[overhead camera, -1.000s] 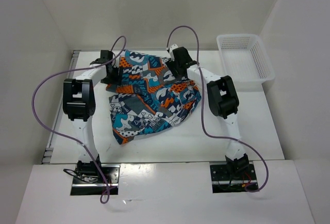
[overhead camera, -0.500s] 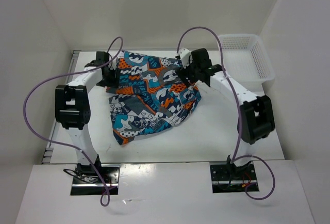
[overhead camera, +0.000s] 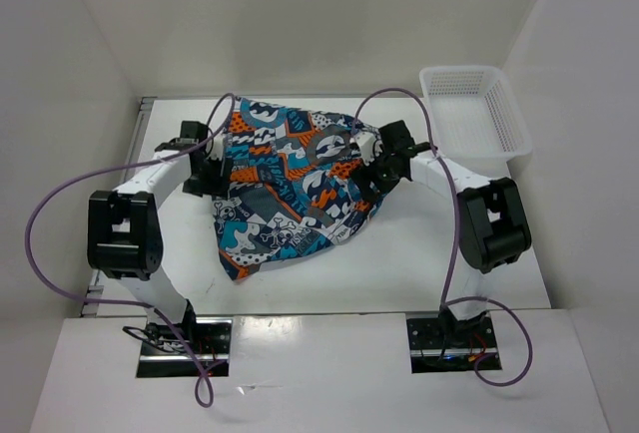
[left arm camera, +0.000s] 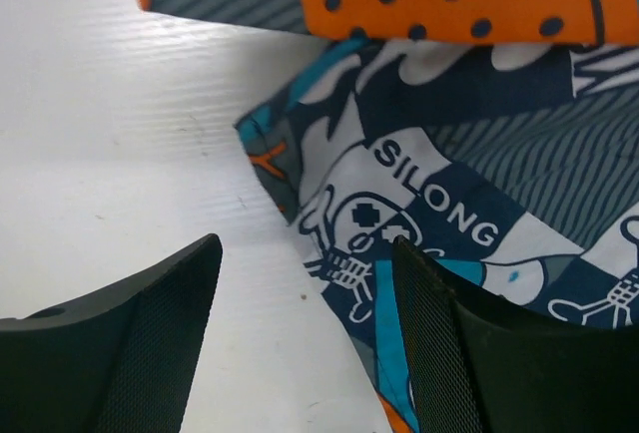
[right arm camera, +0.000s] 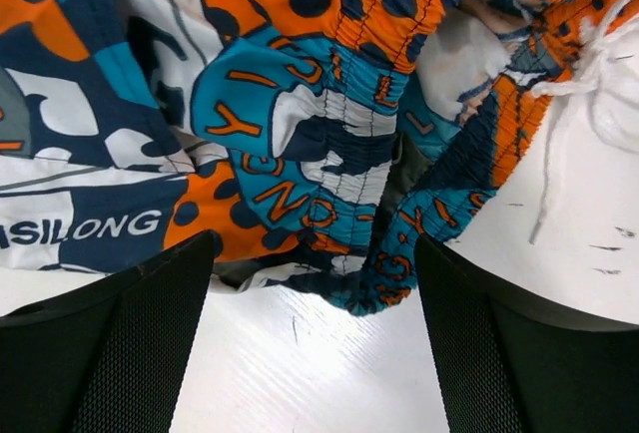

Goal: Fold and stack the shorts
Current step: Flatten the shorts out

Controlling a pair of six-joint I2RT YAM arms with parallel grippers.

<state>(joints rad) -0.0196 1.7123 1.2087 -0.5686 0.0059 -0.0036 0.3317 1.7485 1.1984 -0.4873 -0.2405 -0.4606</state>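
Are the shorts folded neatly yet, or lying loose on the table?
Not folded. The shorts lie spread and rumpled on the table, waistband bunched by the right gripper, edges uneven.

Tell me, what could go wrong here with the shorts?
The left end effector is open over mostly bare table, with only an edge of the shorts inside its gap, so it might pinch too little. The right end effector is open over the bunched waistband and might grab extra layers.
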